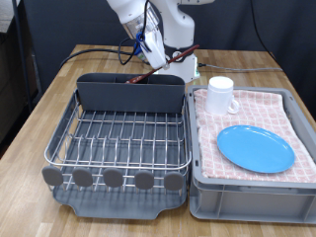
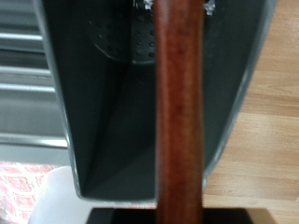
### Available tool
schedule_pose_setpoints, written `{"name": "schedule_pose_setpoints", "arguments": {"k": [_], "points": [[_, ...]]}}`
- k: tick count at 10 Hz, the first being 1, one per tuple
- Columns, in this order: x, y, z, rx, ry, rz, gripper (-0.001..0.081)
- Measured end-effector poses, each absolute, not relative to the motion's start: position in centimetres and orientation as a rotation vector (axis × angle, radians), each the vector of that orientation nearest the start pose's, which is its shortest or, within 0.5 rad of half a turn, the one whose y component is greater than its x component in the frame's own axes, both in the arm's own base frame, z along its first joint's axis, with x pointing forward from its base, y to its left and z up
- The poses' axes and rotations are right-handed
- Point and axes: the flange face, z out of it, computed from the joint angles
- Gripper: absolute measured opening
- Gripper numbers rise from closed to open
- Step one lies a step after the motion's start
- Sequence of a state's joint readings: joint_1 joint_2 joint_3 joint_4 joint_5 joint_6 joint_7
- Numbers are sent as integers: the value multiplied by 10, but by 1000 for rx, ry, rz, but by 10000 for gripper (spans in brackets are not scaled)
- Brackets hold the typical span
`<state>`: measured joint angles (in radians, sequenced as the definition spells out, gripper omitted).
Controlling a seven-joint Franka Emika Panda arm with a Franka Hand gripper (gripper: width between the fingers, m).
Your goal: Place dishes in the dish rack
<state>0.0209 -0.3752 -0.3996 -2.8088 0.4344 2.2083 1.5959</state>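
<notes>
Claw (image 1: pixel 150 51) at upper centre grips the wooden spoon (image 1: pixel 141 72) over the caddy (image 1: pixel 130 94). Mug (image 1: pixel 220 95) and plate (image 1: pixel 255 148) sit in the bin (image 1: pixel 247 193), right.

The Panda arm (image 1: pixel 163 18) is showing rounded glossy white links, a blue patch near its gripper (image 1: pixel 150 55), and black cables trailing beside it across the wood.

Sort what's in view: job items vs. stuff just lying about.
Job items:
- silver wire dish rack with dark grey utensil caddy
- reddish-brown wooden spoon, held by the pincer over the caddy
- white handled mug
- round light-blue plate

Lying about:
- grey plastic bin with pink checked cloth
- wooden table
</notes>
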Motion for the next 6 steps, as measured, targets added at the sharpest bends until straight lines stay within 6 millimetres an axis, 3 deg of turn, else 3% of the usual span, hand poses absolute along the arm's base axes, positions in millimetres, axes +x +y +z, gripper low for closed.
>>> {"name": "schedule_pose_setpoints", "arguments": {"k": [6], "points": [[326,-128,278,-1189,2584,757,82]]}}
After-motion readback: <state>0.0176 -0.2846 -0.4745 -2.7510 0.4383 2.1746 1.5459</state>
